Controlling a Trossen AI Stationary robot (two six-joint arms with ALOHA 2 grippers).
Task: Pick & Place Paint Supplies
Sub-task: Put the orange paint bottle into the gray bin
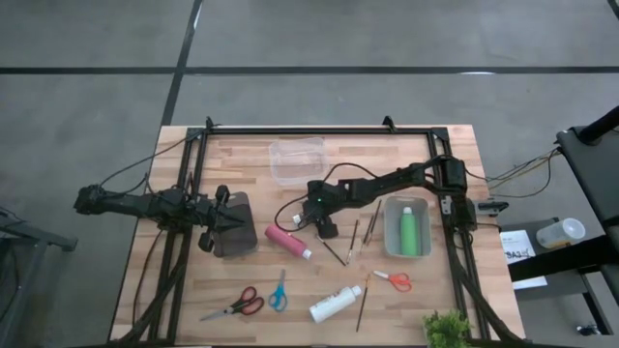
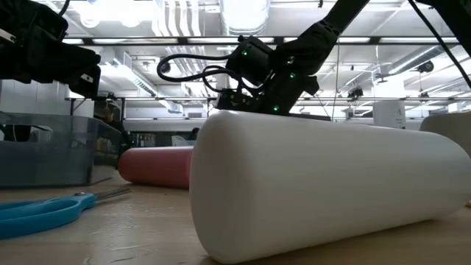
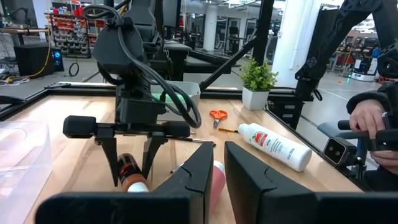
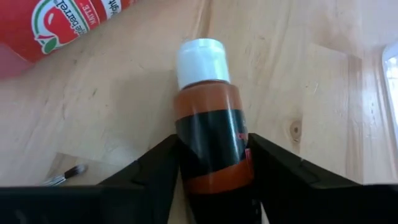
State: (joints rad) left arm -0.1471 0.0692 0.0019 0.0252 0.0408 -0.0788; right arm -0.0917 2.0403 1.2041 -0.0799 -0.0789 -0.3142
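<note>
So the brown bottle (image 4: 208, 127) is pinched between the fingers of the right end effector (image 1: 324, 224), lying on the bench (image 1: 222, 285) just beside the red bottle (image 1: 287, 241), cap pointing away from the wrist. It looks gripped low on the body, probably so the cap stays clear for a lift.

The green bottle (image 1: 410, 232) is already sitting in the grey tray (image 1: 391, 228), well to the far side of the red bottle, so that tray is likely the drop spot.

The white bottle (image 1: 335, 304) is lying near the red bottle toward the bench's front edge, untouched, with brushes (image 1: 354, 237) scattered between the red bottle and the tray.

The left end effector (image 1: 219, 220) is parked over a dark bin (image 1: 235, 232) on the red bottle's other side, fingers nearly closed with nothing held, seemingly kept out of the way.
</note>
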